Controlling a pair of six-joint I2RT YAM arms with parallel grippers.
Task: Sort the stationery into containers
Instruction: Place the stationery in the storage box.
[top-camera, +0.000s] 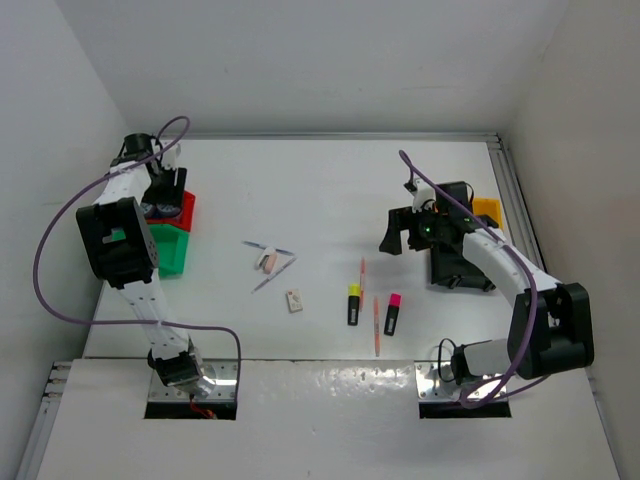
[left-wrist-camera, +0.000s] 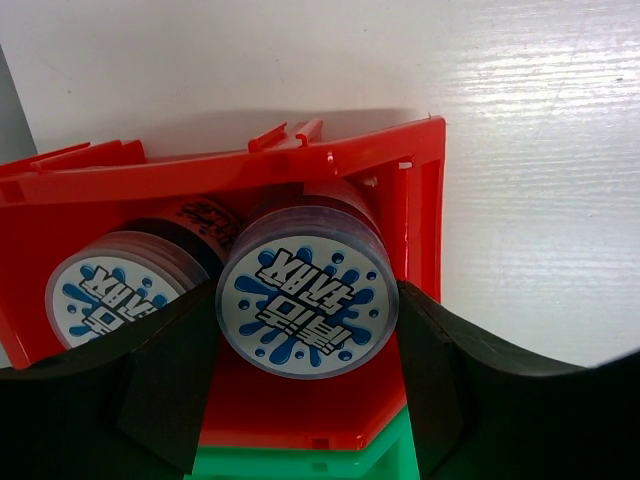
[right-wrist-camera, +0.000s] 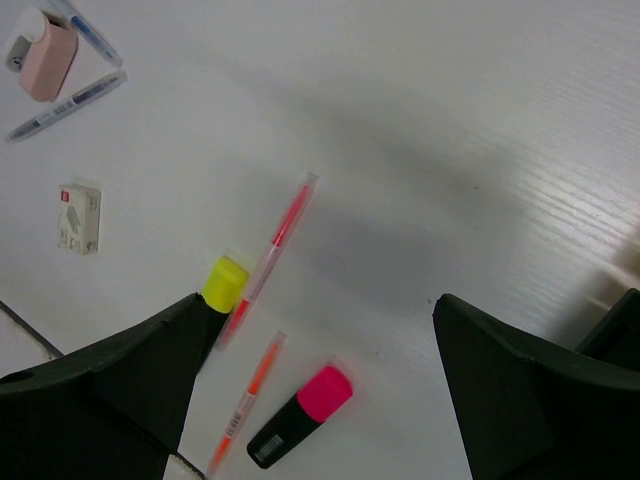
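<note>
Left hand (left-wrist-camera: 303, 330): pinching one lidded jar (left-wrist-camera: 305, 305) inside the red bin (left-wrist-camera: 230, 165). Second jar (left-wrist-camera: 110, 290) beside it, partly covered by that hand. Right hand (right-wrist-camera: 320, 310): spread above counter (right-wrist-camera: 450, 150); yellow highlighter (right-wrist-camera: 224, 282) body hidden.

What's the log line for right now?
left claw: shut on lidded jar, at red bin | red bin: second jar inside | right claw: open, empty, near pink highlighter

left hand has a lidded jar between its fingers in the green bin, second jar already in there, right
No, the bin is red: the left wrist view shows the left hand with a lidded jar between its fingers in the red bin, second jar already in there.
</note>
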